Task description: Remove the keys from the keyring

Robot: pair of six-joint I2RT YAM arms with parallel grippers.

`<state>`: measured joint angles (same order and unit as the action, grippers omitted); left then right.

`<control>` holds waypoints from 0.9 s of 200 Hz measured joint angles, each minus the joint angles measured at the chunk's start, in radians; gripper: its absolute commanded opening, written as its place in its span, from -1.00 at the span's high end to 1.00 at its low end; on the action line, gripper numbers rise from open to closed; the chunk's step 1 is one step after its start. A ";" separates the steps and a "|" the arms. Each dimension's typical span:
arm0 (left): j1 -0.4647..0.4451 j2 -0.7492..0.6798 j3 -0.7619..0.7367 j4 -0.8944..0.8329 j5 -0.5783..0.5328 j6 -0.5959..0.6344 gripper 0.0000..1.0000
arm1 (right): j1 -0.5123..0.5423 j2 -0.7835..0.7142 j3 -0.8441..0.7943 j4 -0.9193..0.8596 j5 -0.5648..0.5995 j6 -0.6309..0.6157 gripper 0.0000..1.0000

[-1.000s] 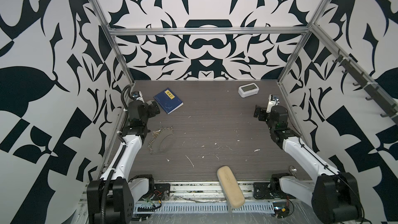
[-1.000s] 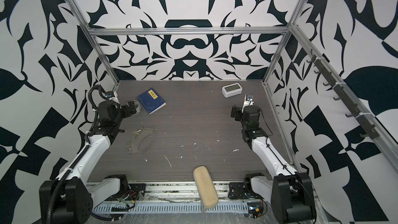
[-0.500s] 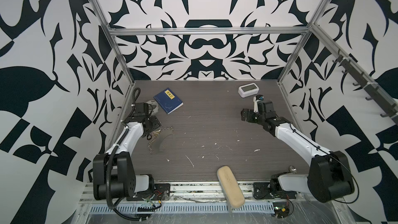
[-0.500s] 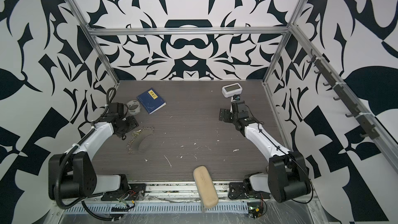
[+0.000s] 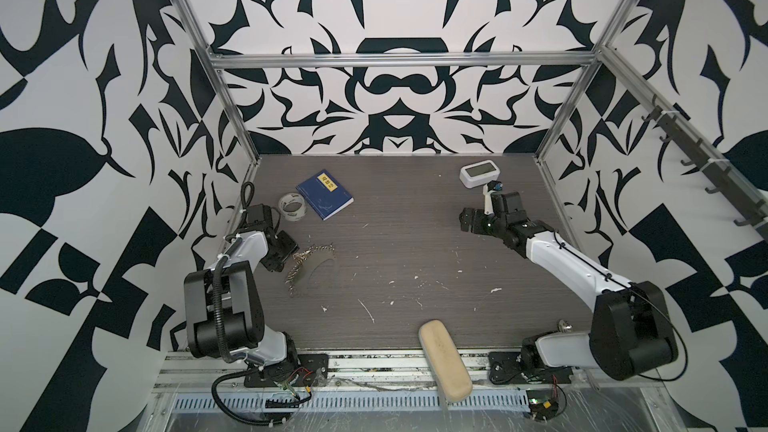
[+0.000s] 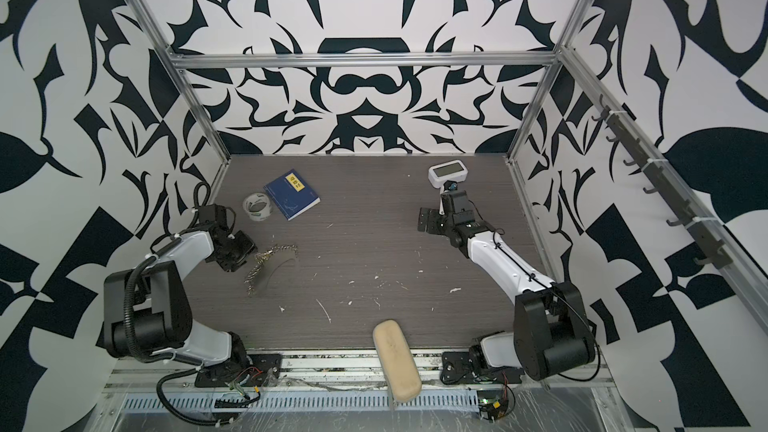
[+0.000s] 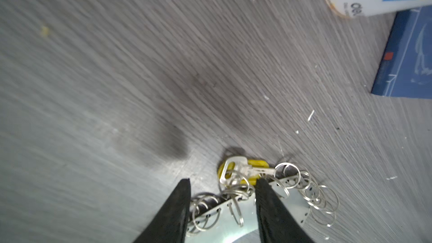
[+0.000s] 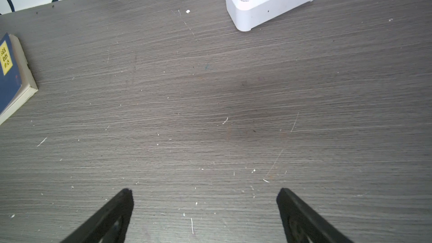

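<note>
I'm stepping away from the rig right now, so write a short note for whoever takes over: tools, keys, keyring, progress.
Left tool: jaws apart, astride the keyring on the table; no firm grip seen.
Right tool: open, empty, above the table near the white clock, far from the keyring.
Keys: a silver one over a yellow one, apparently both attached to the rings, at the left tool's tips.
Done: no key removed yet.
Left: secure the keyring, bring the right tool across, work each key off.
</note>
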<state>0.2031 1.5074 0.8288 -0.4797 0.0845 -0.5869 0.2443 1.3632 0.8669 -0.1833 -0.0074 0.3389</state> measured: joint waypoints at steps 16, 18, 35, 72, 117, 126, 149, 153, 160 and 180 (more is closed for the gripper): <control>0.000 0.017 0.005 0.006 0.014 0.000 0.10 | 0.002 0.004 0.003 0.000 -0.002 0.000 -1.00; 0.000 0.020 0.005 0.006 0.017 0.000 0.11 | 0.002 0.005 0.003 0.000 -0.002 0.000 -1.00; 0.000 0.042 0.012 0.006 0.034 0.001 0.16 | 0.002 0.008 0.007 -0.003 -0.008 -0.001 -1.00; -0.005 0.056 0.012 0.001 0.059 0.000 0.16 | 0.006 0.008 0.018 -0.007 -0.015 -0.002 -1.00; -0.015 0.075 0.017 0.001 0.076 -0.001 0.15 | 0.013 0.024 0.032 -0.010 -0.019 -0.007 -1.00; -0.018 0.091 0.028 -0.001 0.080 0.000 0.16 | 0.013 0.025 0.035 -0.009 -0.019 -0.009 -1.00; -0.026 0.122 0.063 -0.004 0.079 0.003 0.23 | 0.014 0.025 0.035 -0.011 -0.019 -0.015 -1.00; -0.027 0.126 0.066 -0.004 0.078 0.004 0.26 | 0.014 0.025 0.035 -0.013 -0.019 -0.017 -1.00; -0.031 0.130 0.070 -0.005 0.074 0.008 0.30 | 0.014 0.025 0.035 -0.014 -0.018 -0.020 -1.00; -0.042 0.135 0.076 -0.016 0.062 0.018 0.46 | 0.014 0.024 0.035 -0.016 -0.018 -0.027 -1.00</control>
<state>0.1616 1.6421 0.9051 -0.4957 0.1463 -0.5690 0.2581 1.3872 0.9024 -0.1997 -0.0254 0.3119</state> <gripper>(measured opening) 0.321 0.998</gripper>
